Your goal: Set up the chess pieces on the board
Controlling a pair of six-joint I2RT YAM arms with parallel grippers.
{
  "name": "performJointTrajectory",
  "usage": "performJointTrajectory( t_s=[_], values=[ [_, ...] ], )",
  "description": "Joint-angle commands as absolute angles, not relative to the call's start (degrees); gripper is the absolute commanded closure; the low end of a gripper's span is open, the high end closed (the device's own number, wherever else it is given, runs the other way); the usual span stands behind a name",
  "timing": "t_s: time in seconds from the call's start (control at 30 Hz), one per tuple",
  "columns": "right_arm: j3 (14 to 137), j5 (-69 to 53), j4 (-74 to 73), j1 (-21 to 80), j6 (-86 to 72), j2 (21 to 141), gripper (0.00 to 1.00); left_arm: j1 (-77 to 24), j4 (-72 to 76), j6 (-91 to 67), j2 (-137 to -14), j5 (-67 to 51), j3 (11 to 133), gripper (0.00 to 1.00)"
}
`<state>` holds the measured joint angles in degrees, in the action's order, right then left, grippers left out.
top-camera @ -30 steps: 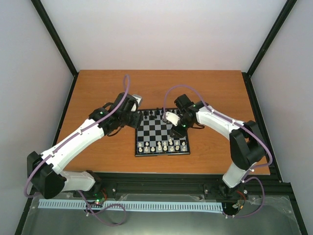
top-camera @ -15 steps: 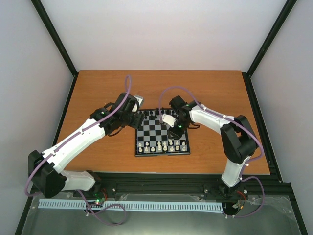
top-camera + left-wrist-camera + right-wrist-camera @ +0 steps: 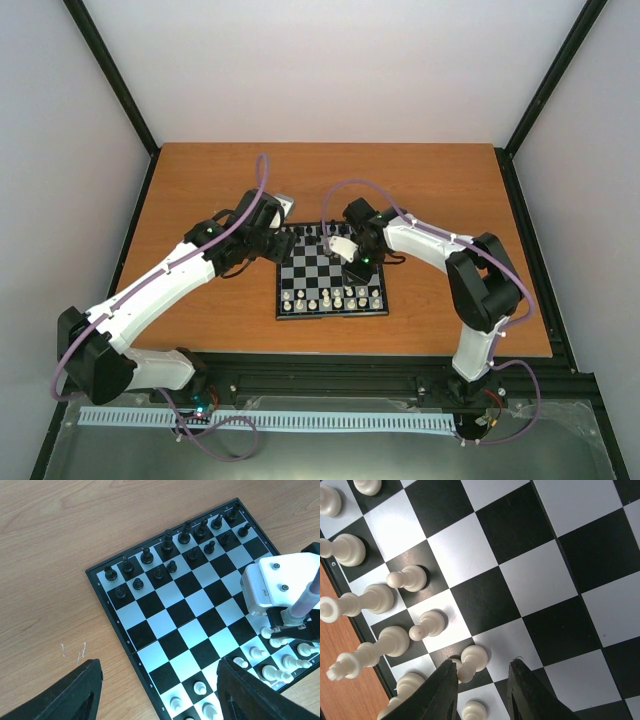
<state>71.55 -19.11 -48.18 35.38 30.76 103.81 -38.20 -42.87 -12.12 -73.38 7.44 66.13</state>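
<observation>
While the right end effector straddles a white pawn on the board, unclenched, an off-centre close could topple it into neighbouring pieces; left end effector hangs released, empty.

You see a table of matt wood grain, a board with smooth, slightly glossy squares, and cream chess pieces of shiny plastic.

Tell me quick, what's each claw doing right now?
Left claw: open, holding nothing.
Right claw: open around a white pawn, not gripping it yet.
</observation>
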Motion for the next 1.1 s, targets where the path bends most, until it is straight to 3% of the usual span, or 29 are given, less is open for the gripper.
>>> performJointTrajectory(
  t_s=[0.0, 0.23, 0.83, 1.07],
  values=[
    [72.4, -17.7, -48.1, 36.0, 30.8, 104.9, 0.71, -38.2, -42.0, -11.0, -73.3, 6.8, 66.3, 0.35],
    [72.1, -17.0, -47.7, 36.2, 30.6, 105.0, 0.69, -38.2, -41.9, -11.0, -73.4, 6.4, 66.3, 0.35],
    [73.7, -16.0, -47.0, 36.3, 29.9, 105.9, 0.88, -38.2, -41.9, -11.0, -73.1, 5.4, 66.3, 0.35],
    [77.0, -16.4, -47.4, 37.7, 29.7, 106.3, 0.9, -38.2, -41.7, -12.4, -71.7, 9.0, 66.1, 0.35]
  ],
)
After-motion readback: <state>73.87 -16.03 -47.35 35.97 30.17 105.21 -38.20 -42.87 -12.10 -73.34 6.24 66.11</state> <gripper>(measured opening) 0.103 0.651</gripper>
